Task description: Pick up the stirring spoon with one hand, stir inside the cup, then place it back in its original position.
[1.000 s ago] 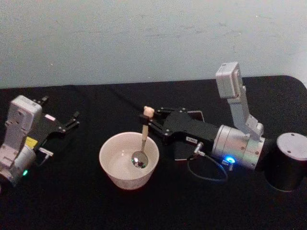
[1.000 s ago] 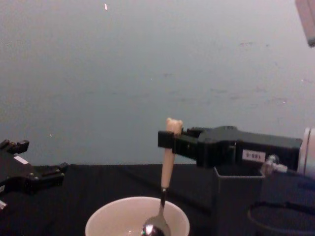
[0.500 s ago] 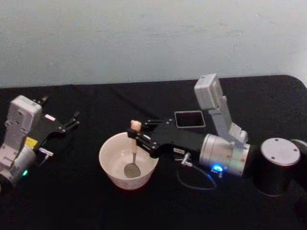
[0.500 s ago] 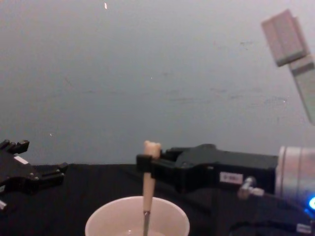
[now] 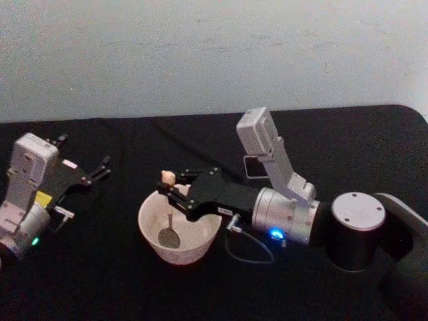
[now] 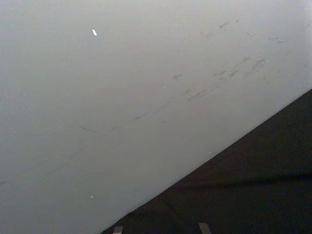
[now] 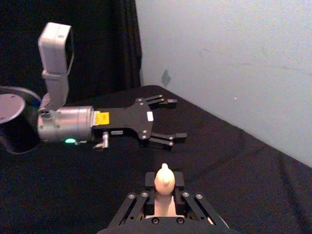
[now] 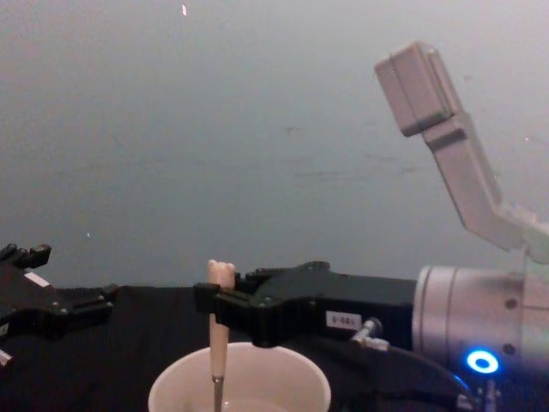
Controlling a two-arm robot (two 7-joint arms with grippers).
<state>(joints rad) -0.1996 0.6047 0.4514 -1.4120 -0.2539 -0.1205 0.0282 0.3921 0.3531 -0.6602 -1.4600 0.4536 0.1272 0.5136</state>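
The cream-white cup (image 5: 190, 250) stands on the black table in front of me. The stirring spoon (image 5: 170, 215) stands almost upright in it, its metal bowl low at the cup's left side and its bear head on top. My right gripper (image 5: 172, 192) reaches in from the right and is shut on the spoon's pale handle just under the bear head. In the chest view the spoon (image 8: 218, 345) dips into the cup, with the right gripper (image 8: 211, 301) holding it. The right wrist view shows the bear head (image 7: 164, 179) between the fingers. My left gripper (image 5: 85, 151) rests open at the far left.
A dark grey holder box (image 5: 253, 167) sits behind the right arm, partly covered by its wrist camera. The left gripper (image 7: 175, 119) is held open above the cloth, left of the cup. The black tablecloth (image 5: 134, 294) runs back to a pale wall.
My right gripper has carried the spoon leftward across the cup, from its right side to its left side. The spoon's bowl swept along inside. The left arm has stayed still.
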